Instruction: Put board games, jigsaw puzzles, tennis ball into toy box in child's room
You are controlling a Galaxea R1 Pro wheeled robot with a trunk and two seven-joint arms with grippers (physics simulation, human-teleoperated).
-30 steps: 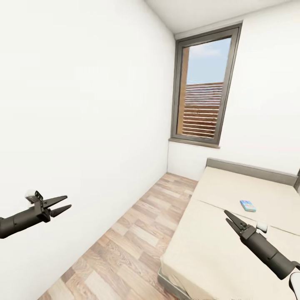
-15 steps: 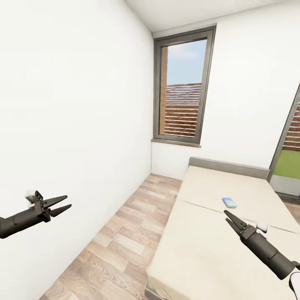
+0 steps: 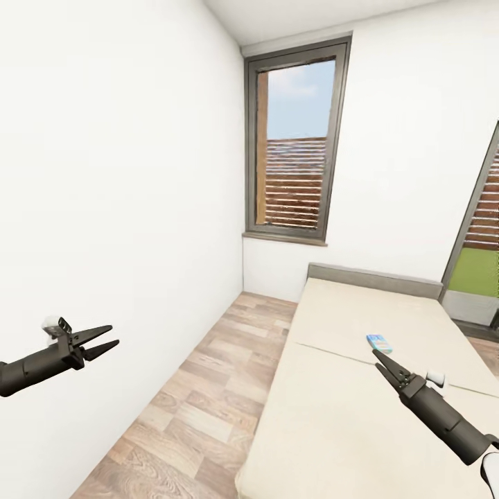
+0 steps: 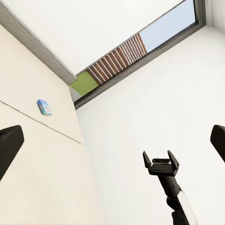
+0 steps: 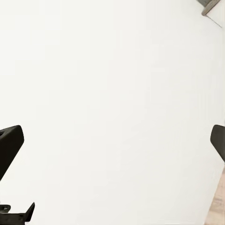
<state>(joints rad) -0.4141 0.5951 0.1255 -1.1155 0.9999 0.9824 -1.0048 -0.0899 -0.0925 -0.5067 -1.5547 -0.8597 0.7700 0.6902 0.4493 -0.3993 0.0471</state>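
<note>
The view has swung right, bringing the bed (image 3: 360,388) nearer centre, one board game (image 3: 379,342) at four o'clock. Left tool (image 3: 104,339) and right tool (image 3: 380,359) hang wide, empty, so pickup comes next.

One small blue board game (image 3: 379,342) lay flat on the beige mattress of the bed (image 3: 333,416), near its middle seam, well apart from the grey headboard edge.

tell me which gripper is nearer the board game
The right gripper: its tips hang still well away from the board game on the bed. The left gripper is by the wall.
</note>
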